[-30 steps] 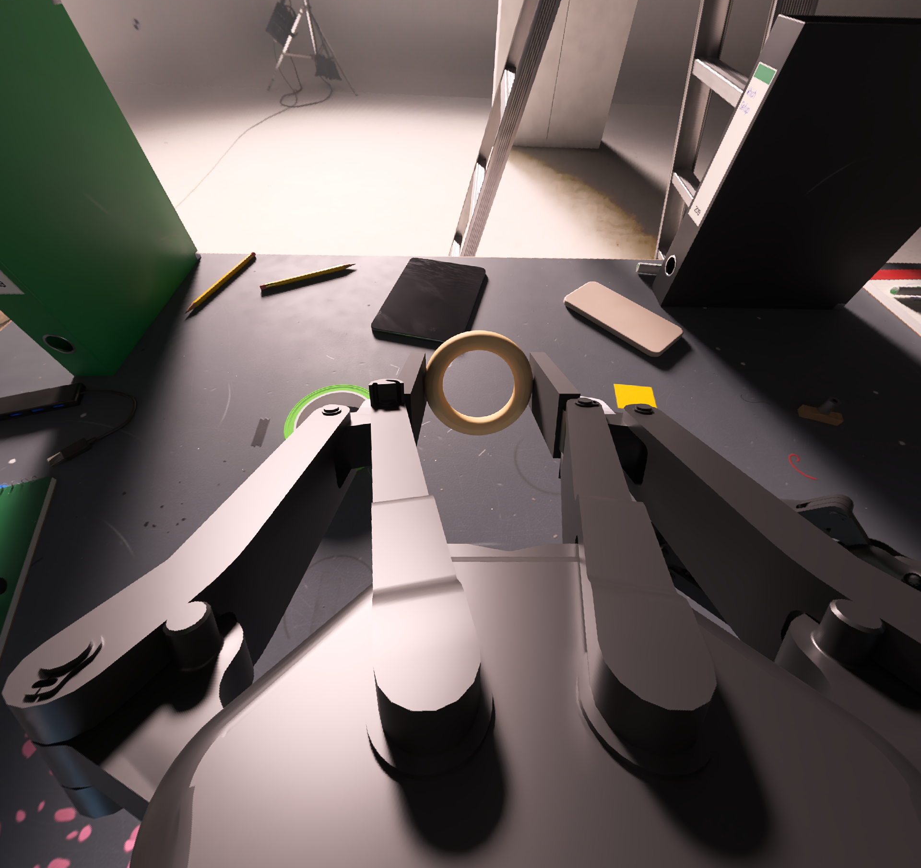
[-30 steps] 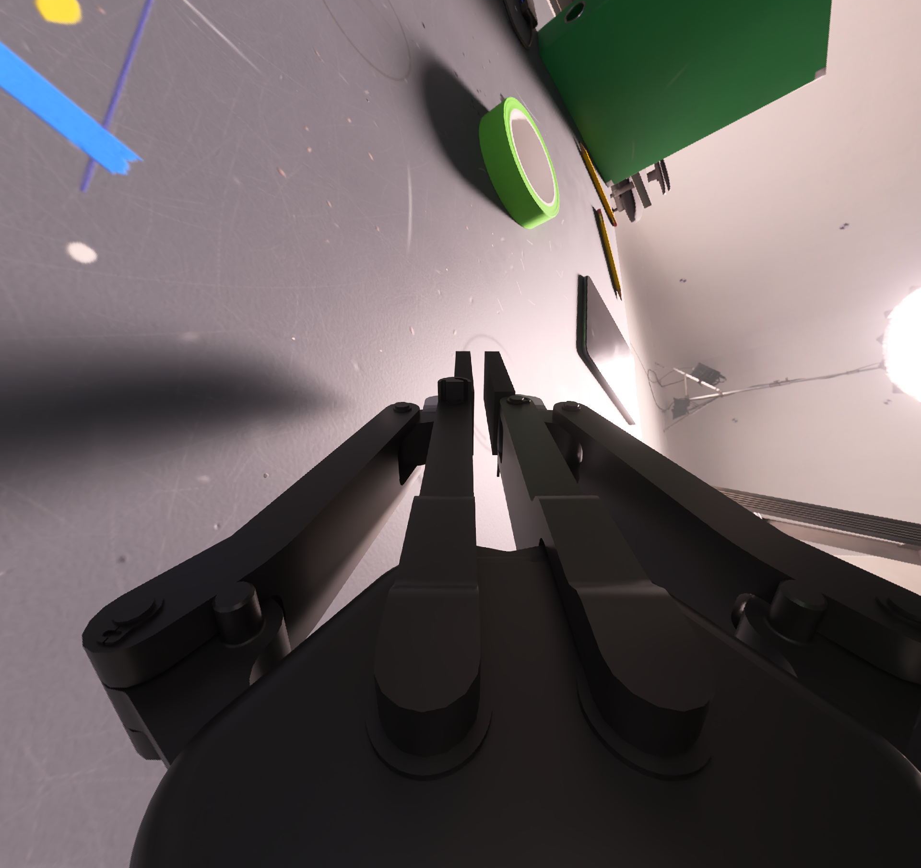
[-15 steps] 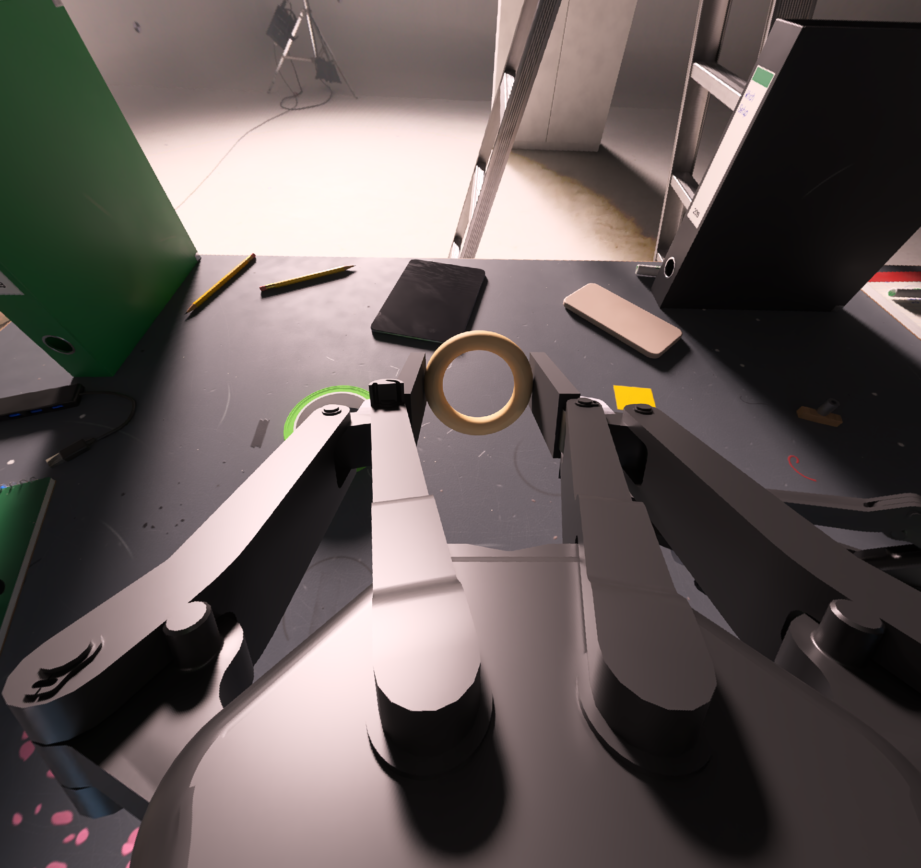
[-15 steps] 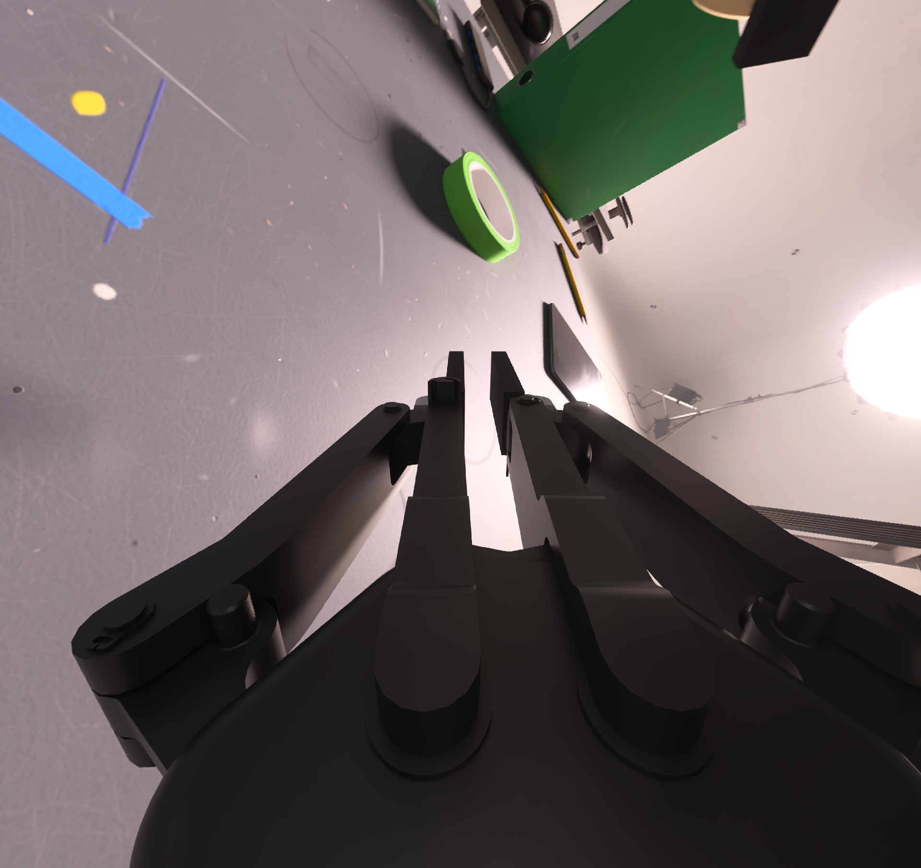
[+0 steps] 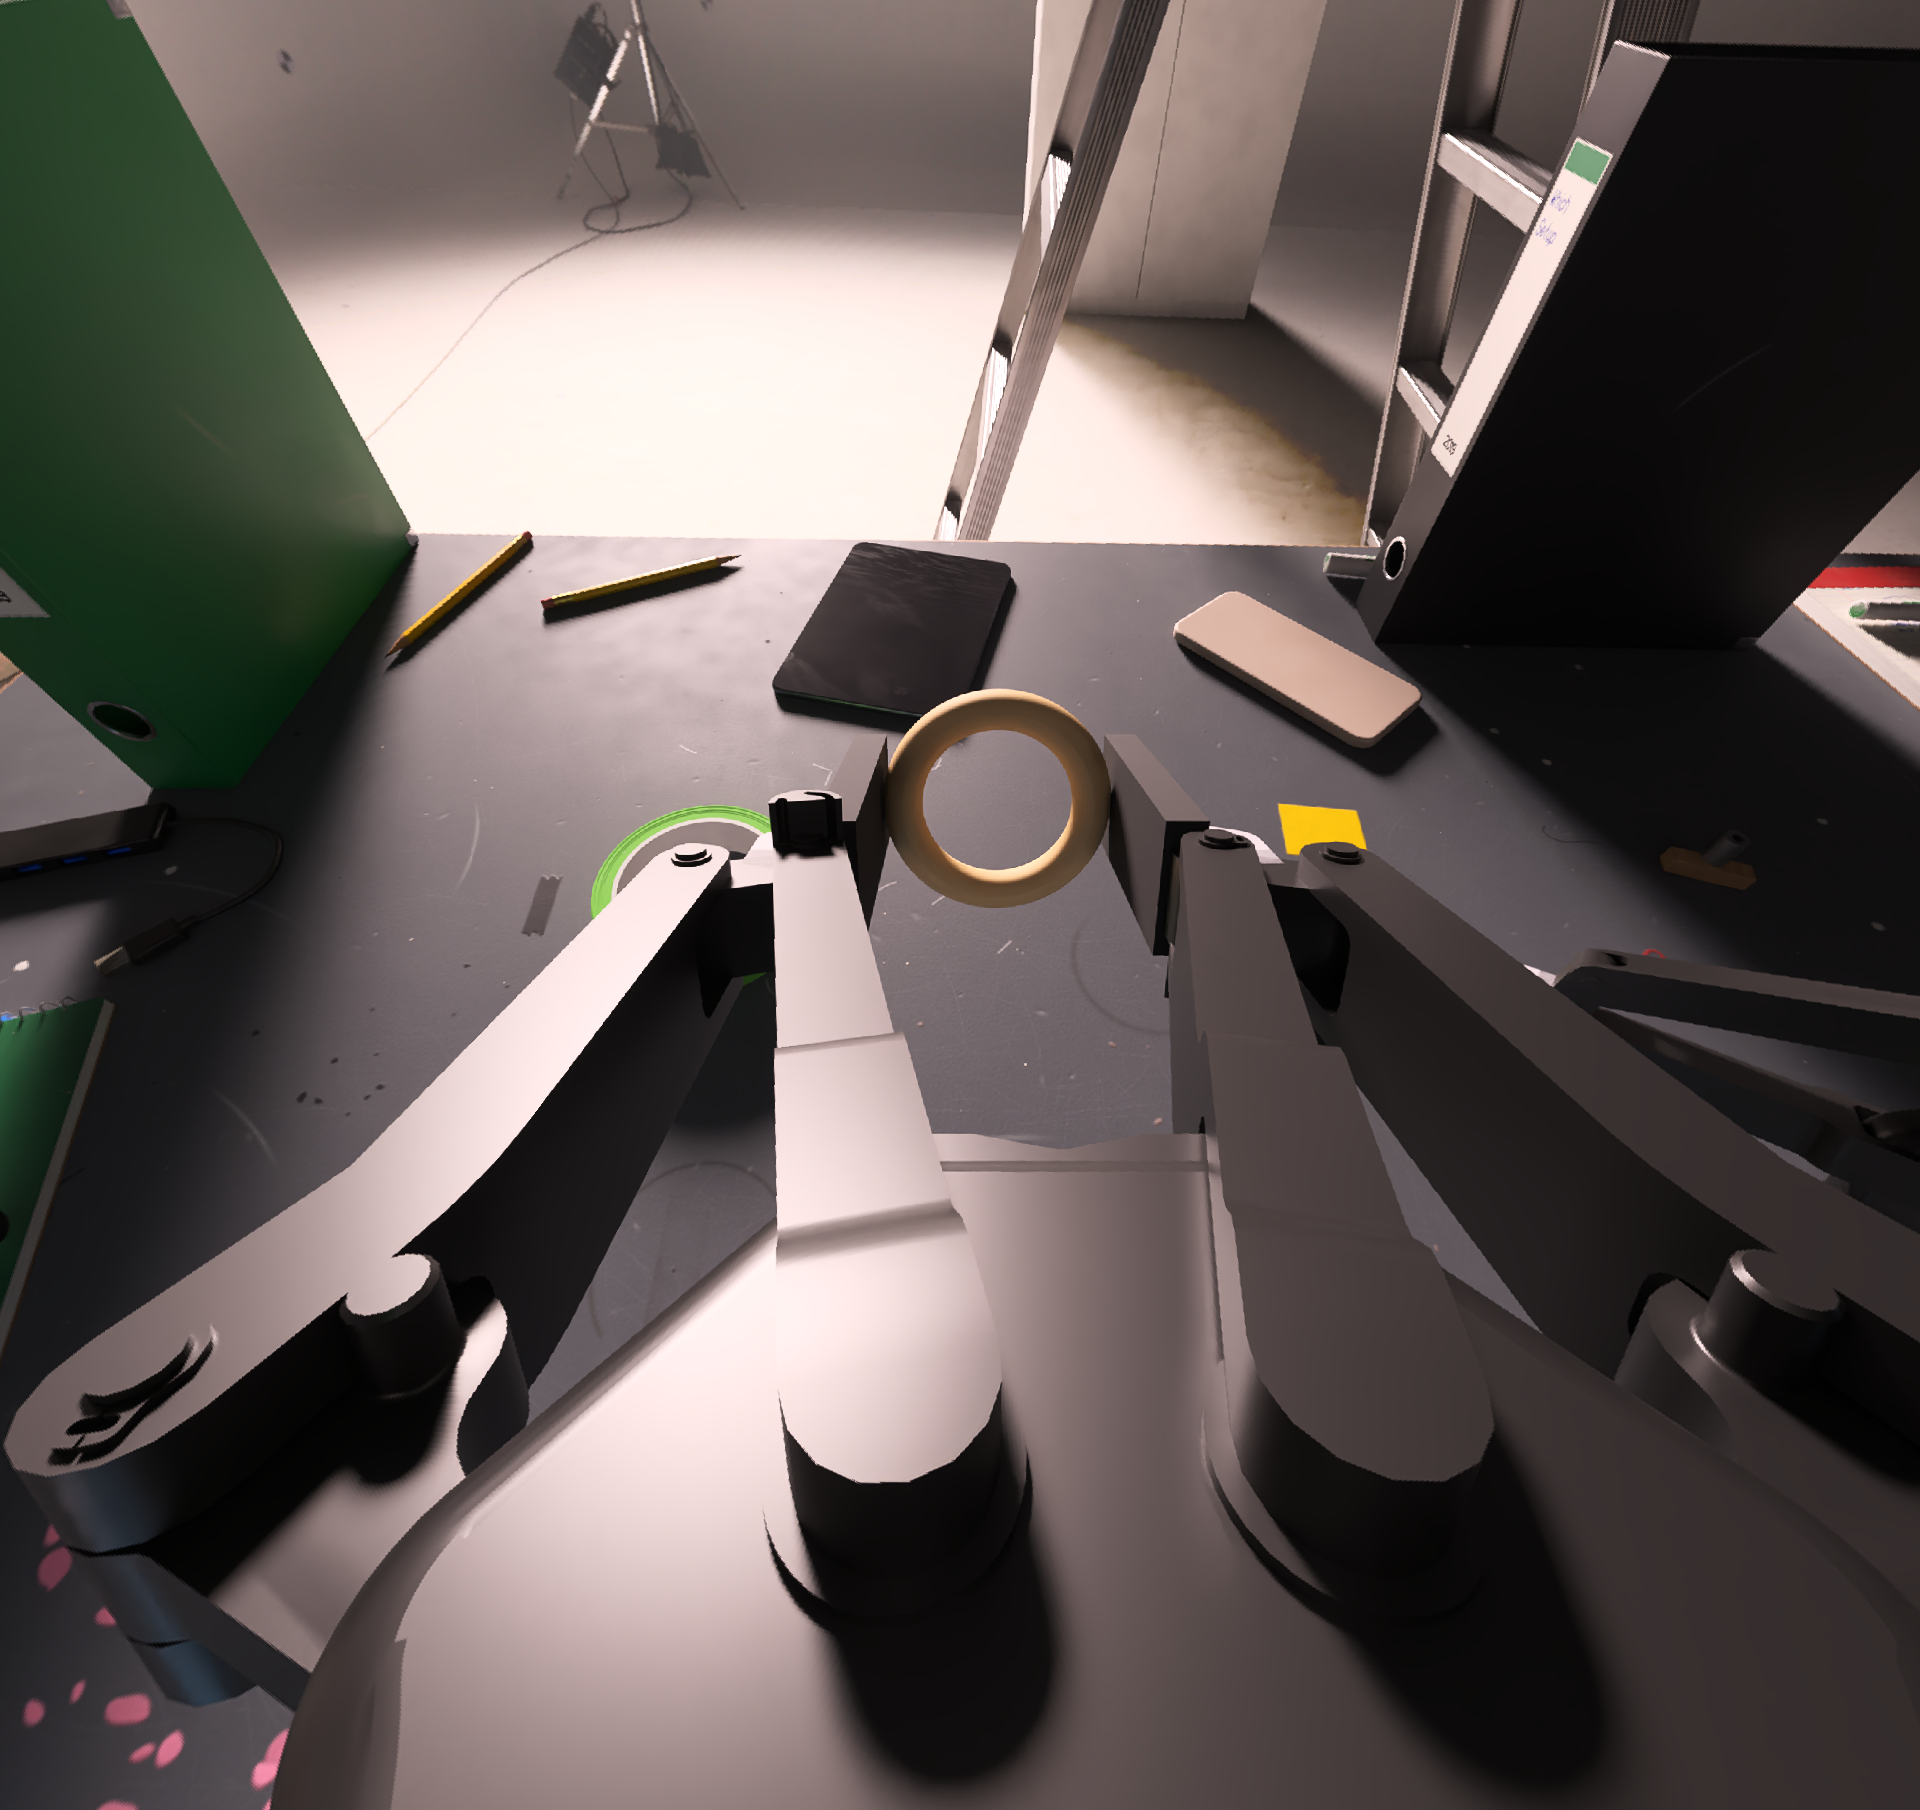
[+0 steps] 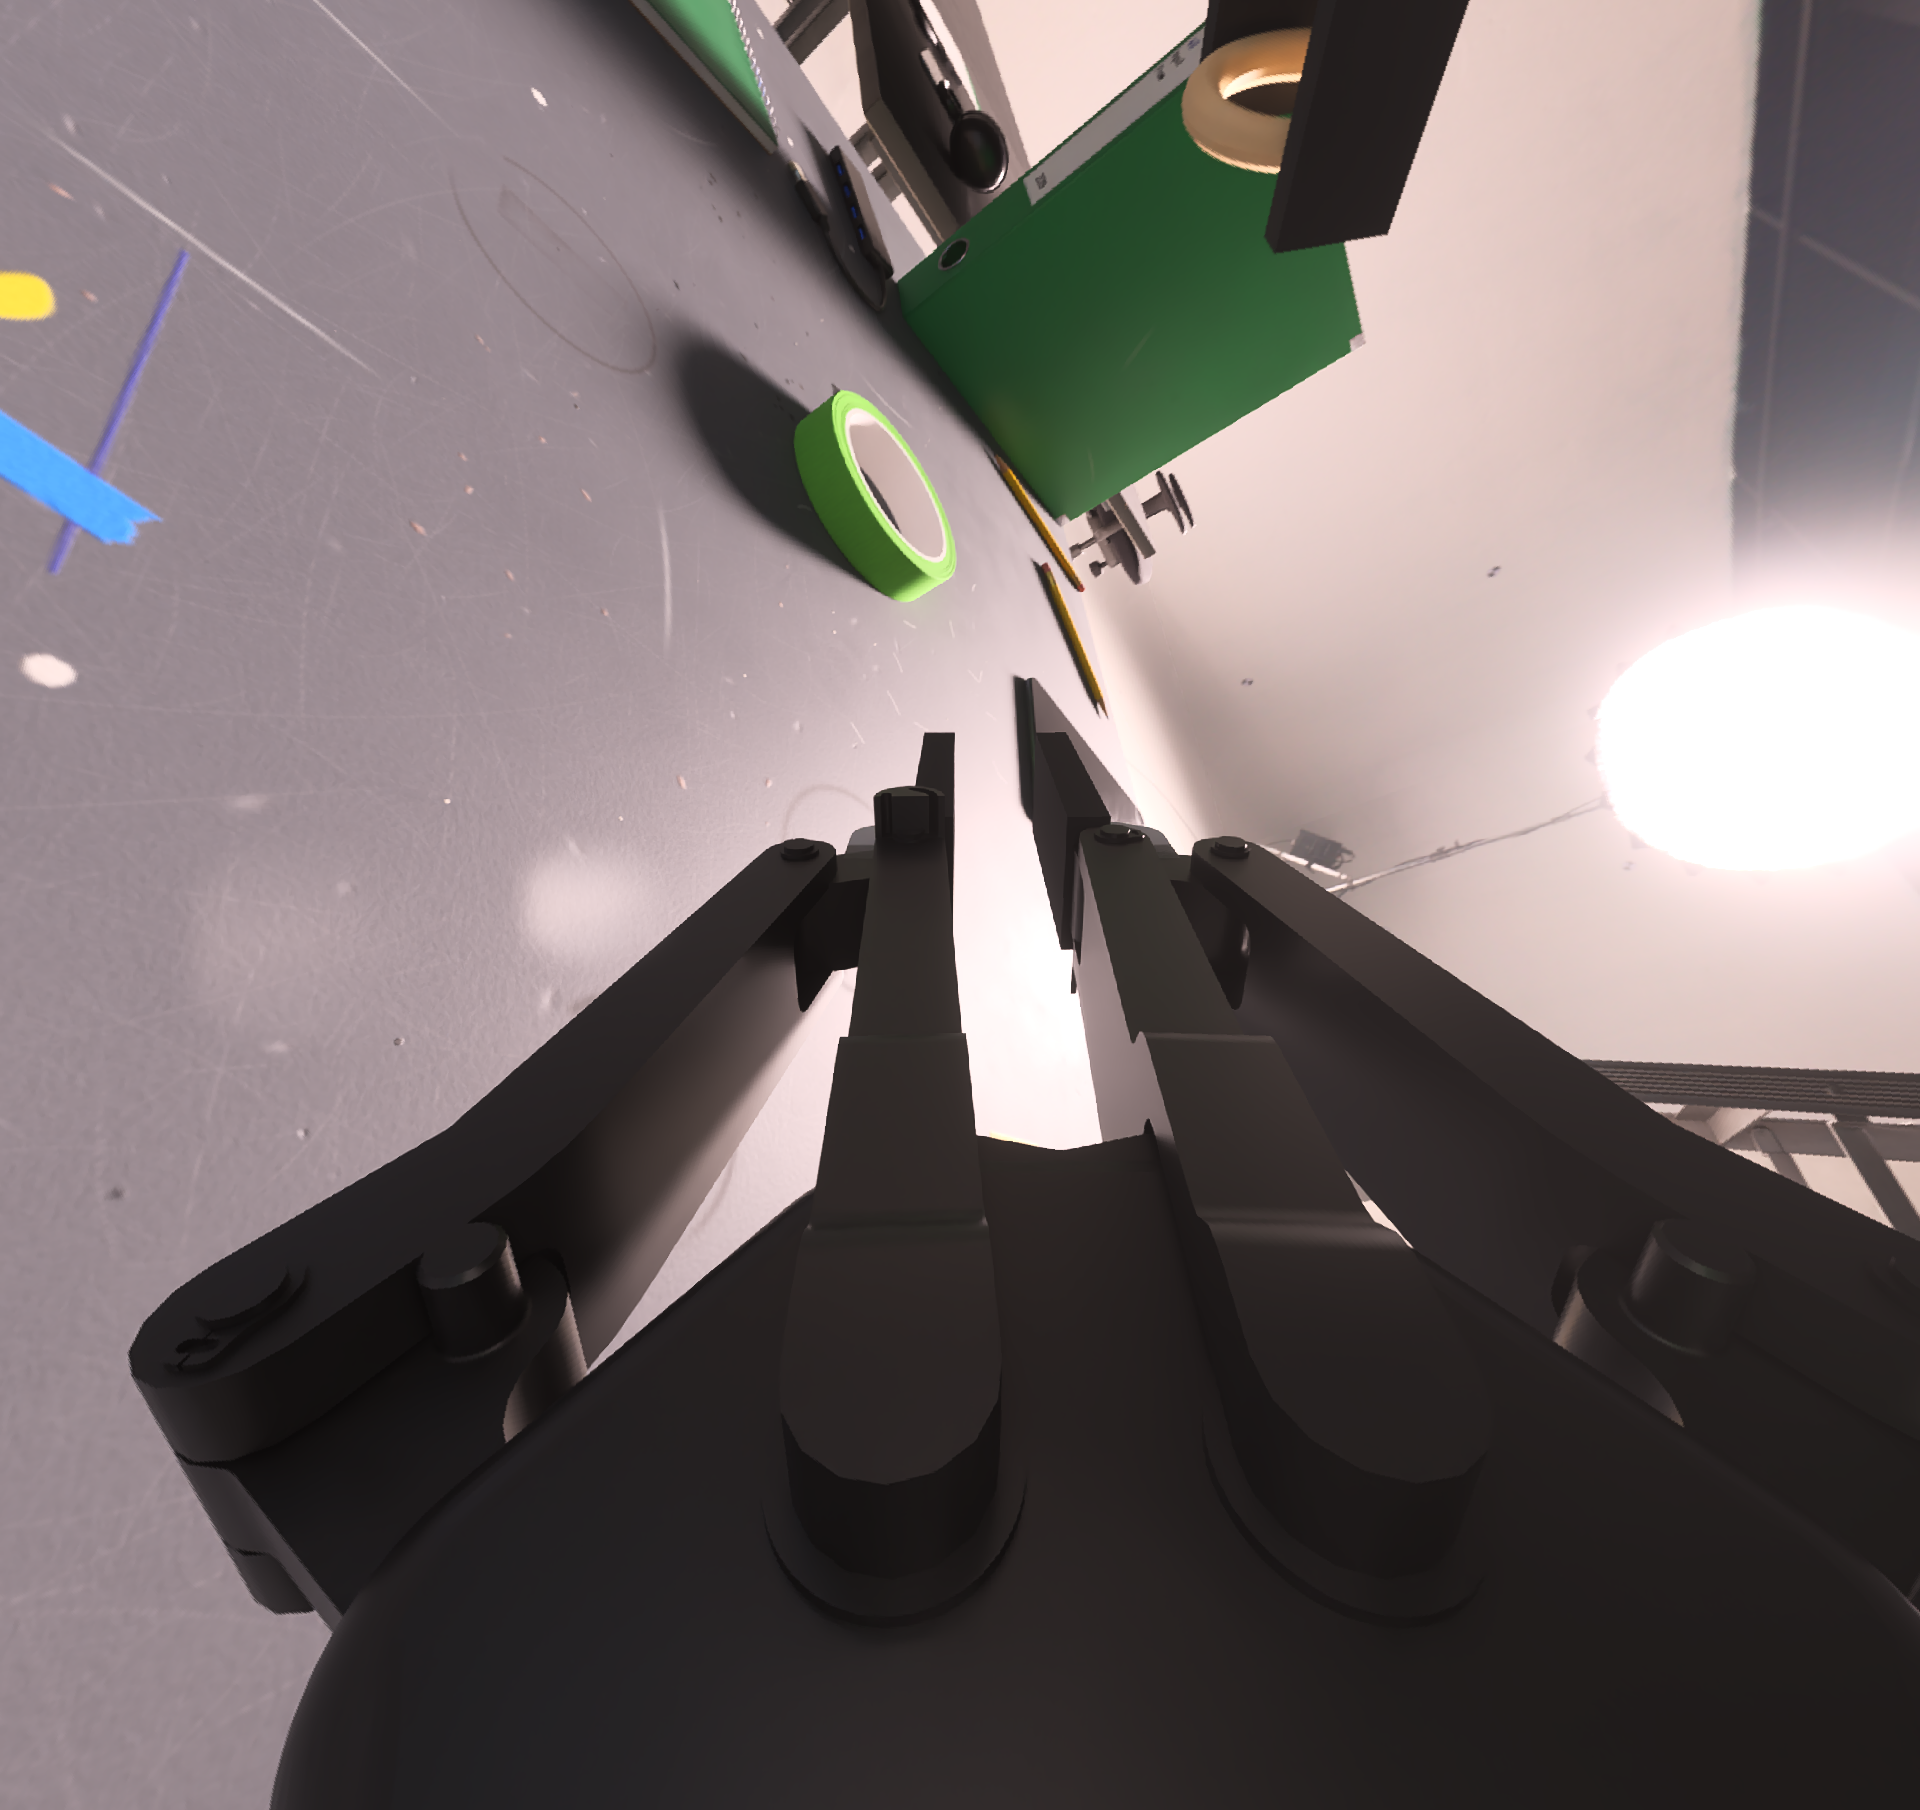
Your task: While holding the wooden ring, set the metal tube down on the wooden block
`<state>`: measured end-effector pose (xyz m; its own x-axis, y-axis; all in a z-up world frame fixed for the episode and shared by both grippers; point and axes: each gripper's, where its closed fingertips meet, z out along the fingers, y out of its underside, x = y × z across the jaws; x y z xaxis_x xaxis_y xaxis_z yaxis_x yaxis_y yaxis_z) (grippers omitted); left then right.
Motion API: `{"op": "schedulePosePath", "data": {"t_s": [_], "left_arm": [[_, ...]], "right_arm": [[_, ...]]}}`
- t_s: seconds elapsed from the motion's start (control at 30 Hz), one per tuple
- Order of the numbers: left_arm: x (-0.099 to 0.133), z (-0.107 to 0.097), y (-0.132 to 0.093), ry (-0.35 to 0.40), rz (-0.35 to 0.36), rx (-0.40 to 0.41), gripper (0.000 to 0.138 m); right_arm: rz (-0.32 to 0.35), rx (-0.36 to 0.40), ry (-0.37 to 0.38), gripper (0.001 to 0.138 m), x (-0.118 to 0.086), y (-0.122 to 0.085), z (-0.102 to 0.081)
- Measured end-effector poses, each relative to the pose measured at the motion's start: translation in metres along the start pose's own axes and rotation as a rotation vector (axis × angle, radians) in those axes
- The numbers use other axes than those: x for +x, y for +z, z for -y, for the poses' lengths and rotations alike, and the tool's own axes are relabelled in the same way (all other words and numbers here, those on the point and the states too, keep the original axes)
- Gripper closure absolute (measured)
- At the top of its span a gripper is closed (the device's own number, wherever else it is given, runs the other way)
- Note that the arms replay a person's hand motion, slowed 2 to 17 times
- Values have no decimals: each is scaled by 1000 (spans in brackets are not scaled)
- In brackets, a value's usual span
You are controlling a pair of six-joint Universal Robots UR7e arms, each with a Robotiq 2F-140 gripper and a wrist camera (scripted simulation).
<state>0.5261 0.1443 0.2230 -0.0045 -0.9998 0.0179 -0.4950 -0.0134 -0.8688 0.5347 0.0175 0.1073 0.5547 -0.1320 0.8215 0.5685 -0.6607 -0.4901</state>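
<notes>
My left gripper (image 5: 997, 804) is shut on the wooden ring (image 5: 997, 799) and holds it upright above the dark table (image 5: 416, 929). The ring also shows in the right wrist view (image 6: 1242, 103), at the top, against one left pad (image 6: 1351, 67). A small grey metal tube (image 5: 1727, 843) rests on a tan wooden block (image 5: 1704, 867) at the far right of the table. My right gripper (image 6: 997, 763) is empty, its jaws a little apart, tilted low over the table. Part of it shows in the left wrist view (image 5: 1714, 1002), near the block but apart from it.
A green tape roll (image 6: 873, 493) lies below the left gripper. A green binder (image 5: 156, 389) stands at the left and a black binder (image 5: 1714, 358) at the right. A black tablet (image 5: 899, 633), a beige phone (image 5: 1299, 664) and two pencils (image 5: 634, 581) lie at the far edge.
My right gripper's jaws have widened and it has pulled back and tilted, so the ring and left pad came into its view. The left gripper and ring have not moved.
</notes>
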Motion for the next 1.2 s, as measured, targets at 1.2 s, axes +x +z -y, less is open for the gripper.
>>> {"op": "schedulePosePath", "data": {"t_s": [1.2], "left_arm": [[0, 0, 0, 2, 0, 5, 84]], "right_arm": [[-81, 3, -106, 117, 12, 21, -2]]}}
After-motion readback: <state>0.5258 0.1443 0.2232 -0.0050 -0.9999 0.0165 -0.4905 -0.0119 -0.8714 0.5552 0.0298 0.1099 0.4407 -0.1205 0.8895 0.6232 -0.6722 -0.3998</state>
